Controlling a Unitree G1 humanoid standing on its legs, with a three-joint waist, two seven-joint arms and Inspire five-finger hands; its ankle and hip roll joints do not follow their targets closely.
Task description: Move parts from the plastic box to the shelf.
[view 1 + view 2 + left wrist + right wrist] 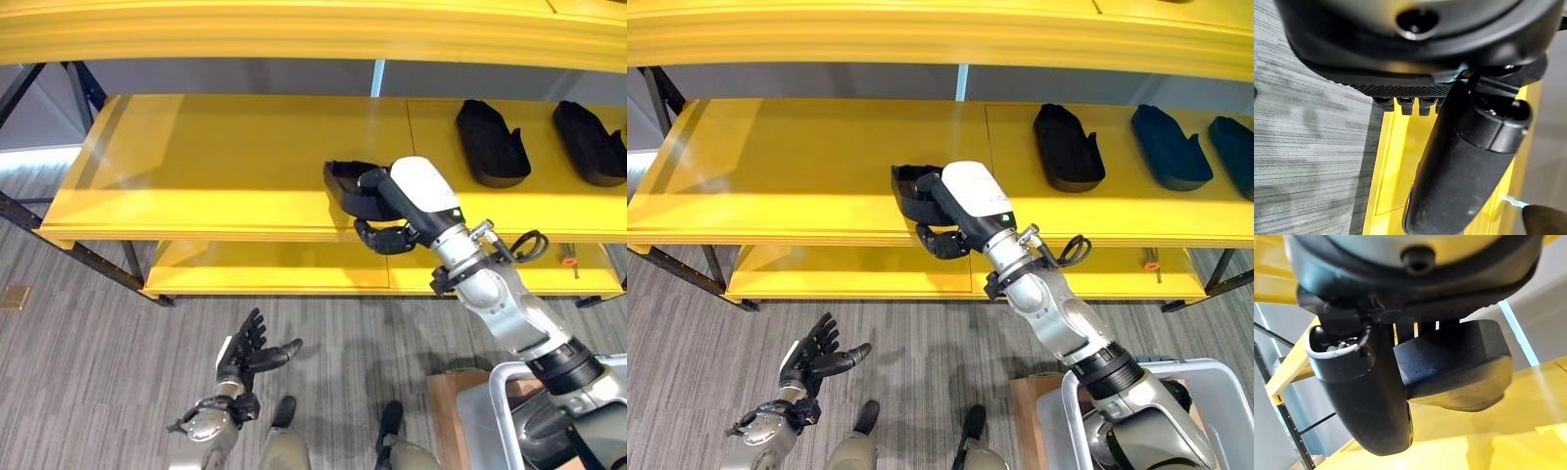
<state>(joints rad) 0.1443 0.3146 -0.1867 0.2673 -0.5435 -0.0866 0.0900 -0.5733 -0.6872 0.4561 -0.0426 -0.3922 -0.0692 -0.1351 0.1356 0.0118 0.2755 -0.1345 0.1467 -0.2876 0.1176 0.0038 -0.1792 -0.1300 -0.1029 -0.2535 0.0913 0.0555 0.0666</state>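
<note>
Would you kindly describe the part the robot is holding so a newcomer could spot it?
Find the yellow shelf. At its front edge, near the middle, sits a black part. Unlike the other black parts lying free farther right, the right hand grips this one.

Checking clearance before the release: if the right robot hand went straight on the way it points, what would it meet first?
Probably just bare yellow shelf; the right robot hand, holding the black part, points across it.

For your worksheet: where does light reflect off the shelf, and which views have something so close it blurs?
Left eye view: pale sheen along the yellow shelf top. Right wrist view: right hand and black part loom close, soft-edged. Left wrist view: left hand blurred against the floor.
</note>
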